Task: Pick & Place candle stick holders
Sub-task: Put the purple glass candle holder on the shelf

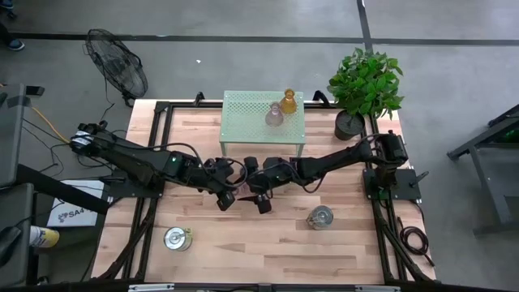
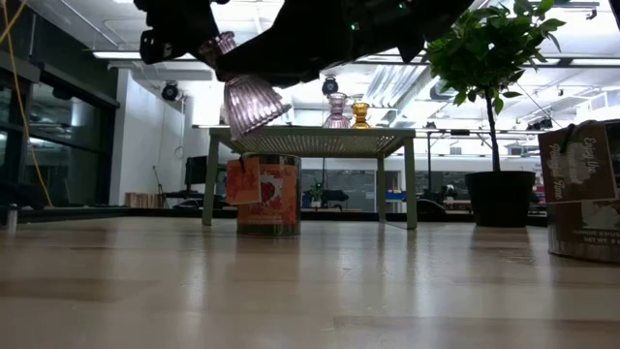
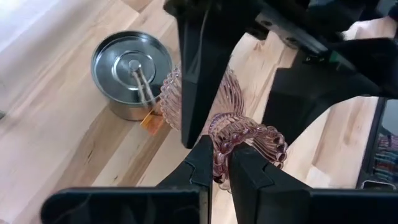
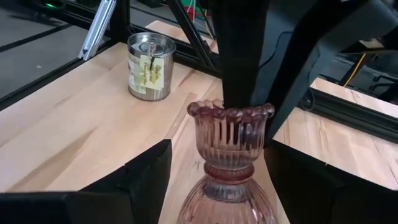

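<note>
The left gripper (image 3: 222,163) is pinching the scalloped rim of a pink glass holder (image 3: 214,115), holding it in the air above the middle of the table (image 1: 243,243). The right gripper (image 4: 217,174) is standing open around the same holder's body. A second pink holder (image 1: 274,115) and an amber holder (image 1: 288,101) are sitting on the green stand (image 1: 243,122).

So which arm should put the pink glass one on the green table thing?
Probably right. The left gripper is shut on the rim of the pink glass holder, holding it up. The right gripper sits open around it, ready to take it over.
</note>
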You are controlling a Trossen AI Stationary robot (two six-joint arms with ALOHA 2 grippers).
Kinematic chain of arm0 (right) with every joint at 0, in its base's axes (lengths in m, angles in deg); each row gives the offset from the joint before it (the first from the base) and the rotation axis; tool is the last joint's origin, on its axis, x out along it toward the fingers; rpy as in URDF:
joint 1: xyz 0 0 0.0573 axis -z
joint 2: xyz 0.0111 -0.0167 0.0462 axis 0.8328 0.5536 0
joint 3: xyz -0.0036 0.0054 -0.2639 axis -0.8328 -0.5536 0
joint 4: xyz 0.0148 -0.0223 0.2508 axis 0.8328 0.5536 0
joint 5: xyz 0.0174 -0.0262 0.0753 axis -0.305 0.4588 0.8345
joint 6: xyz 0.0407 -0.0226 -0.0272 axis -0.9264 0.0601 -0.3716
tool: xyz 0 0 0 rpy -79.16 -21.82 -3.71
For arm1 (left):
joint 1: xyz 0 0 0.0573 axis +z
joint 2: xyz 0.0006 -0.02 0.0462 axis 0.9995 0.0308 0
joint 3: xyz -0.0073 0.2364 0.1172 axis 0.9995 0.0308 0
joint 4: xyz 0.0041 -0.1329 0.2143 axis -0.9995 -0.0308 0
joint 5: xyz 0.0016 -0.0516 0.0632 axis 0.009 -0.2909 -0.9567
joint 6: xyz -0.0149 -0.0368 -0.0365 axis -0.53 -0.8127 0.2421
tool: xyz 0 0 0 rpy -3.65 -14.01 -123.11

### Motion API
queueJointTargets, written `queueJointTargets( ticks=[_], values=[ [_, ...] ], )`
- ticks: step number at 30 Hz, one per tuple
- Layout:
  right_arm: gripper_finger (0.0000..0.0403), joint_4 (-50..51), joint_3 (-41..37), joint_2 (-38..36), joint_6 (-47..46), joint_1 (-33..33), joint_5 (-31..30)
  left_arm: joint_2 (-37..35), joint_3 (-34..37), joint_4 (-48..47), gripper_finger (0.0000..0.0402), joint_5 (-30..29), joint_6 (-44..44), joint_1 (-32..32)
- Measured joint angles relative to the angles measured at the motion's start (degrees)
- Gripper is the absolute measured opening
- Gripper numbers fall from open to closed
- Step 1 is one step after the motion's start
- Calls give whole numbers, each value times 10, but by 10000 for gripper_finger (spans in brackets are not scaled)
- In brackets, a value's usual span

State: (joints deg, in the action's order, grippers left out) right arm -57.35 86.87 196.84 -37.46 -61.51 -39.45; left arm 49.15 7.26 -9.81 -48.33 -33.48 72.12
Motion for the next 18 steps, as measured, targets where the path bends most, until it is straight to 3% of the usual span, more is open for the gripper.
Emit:
queueJointTargets(
  ticks=[6,18],
  values=[
    [229,3,0,0,9,3,14,0,0,9,21,-1,3,0],
    [138,-2,0,0,5,3,10,0,0,12,20,-6,3,0]
  ],
)
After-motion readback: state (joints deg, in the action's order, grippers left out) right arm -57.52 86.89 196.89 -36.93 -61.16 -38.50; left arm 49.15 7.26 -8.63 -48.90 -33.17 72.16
